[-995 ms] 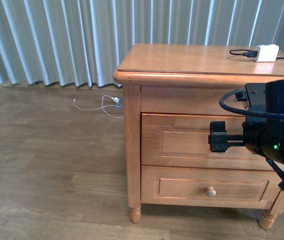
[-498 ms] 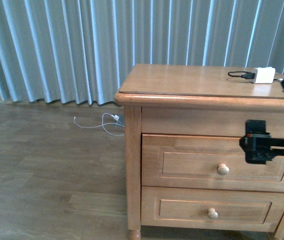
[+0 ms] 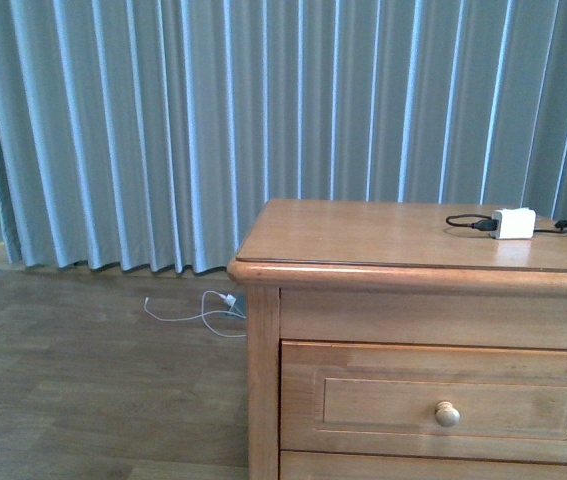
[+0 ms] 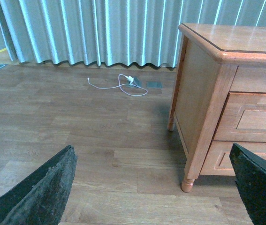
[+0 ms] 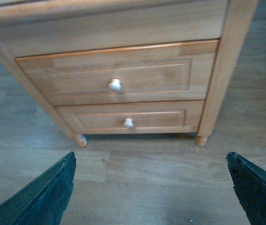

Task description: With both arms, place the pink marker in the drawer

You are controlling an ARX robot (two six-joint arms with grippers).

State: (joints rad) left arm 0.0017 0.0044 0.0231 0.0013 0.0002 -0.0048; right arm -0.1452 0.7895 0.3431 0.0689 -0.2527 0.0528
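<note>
The drawer [image 3: 443,400] is the upper one of a honey-brown nightstand, shut, with a round pale knob [image 3: 447,413]. It also shows in the right wrist view [image 5: 118,75] with its knob [image 5: 115,85], and partly in the left wrist view [image 4: 257,117]. The pink marker is not in any view. My left gripper [image 4: 156,187] is open and empty above the floor, off the nightstand's corner leg. My right gripper [image 5: 151,187] is open and empty, facing the drawer fronts from a distance. Neither arm shows in the front view.
A white charger block [image 3: 514,223] with a black cable lies on the nightstand top [image 3: 363,235]. A lower drawer front [image 5: 133,119] sits under the drawer. A white cable [image 3: 198,310] lies on the wooden floor by the grey curtain [image 3: 213,130].
The front view has risen, showing more curtain and less of the nightstand's lower part. The right arm, in front of the drawer earlier, has left the front view.
</note>
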